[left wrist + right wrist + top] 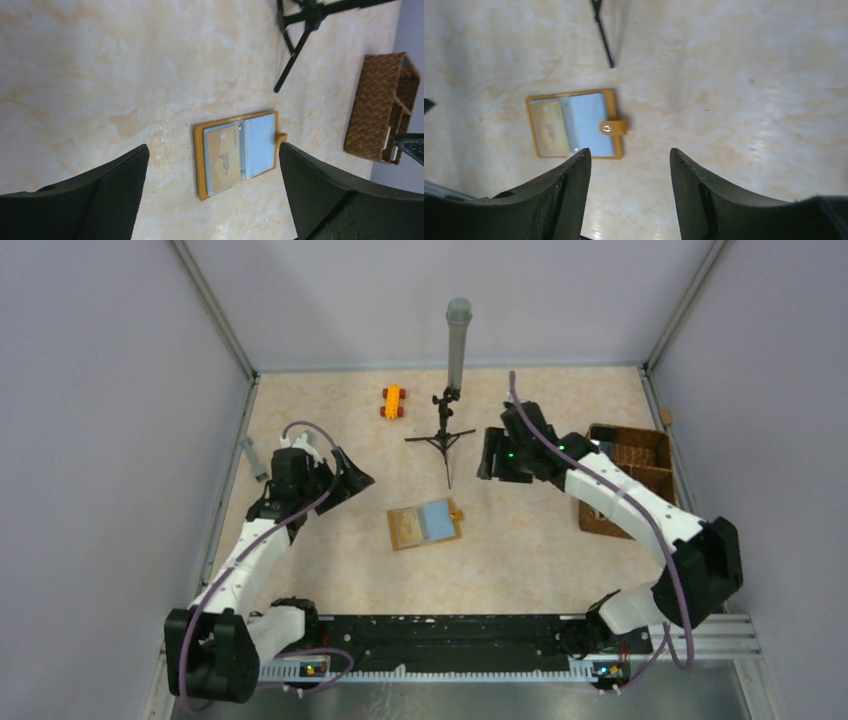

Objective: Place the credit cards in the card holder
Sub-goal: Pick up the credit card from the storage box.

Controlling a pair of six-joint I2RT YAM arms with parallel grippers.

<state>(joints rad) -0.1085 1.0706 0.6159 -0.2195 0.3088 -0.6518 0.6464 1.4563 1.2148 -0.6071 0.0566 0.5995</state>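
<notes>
The mustard-orange card holder [402, 532] lies open and flat on the table's middle. A pale blue credit card [438, 519] rests on its right half, and a silvery-edged, tan-looking card [410, 527] on its left half. Both lie within the holder's outline. My left gripper [352, 478] hovers open to the holder's upper left, touching nothing. In the left wrist view the holder [200, 170] shows between its fingers [120, 185]. My right gripper [490, 455] hovers open to the upper right, empty. The right wrist view has the holder [532, 131] and blue card [586, 122] beyond that gripper [629, 151].
A black tripod stand [445, 435] with a grey tube stands behind the holder. An orange toy car [393, 401] sits at the back. A brown wicker basket [630, 475] is at the right wall. A small grey object [252, 458] lies by the left wall.
</notes>
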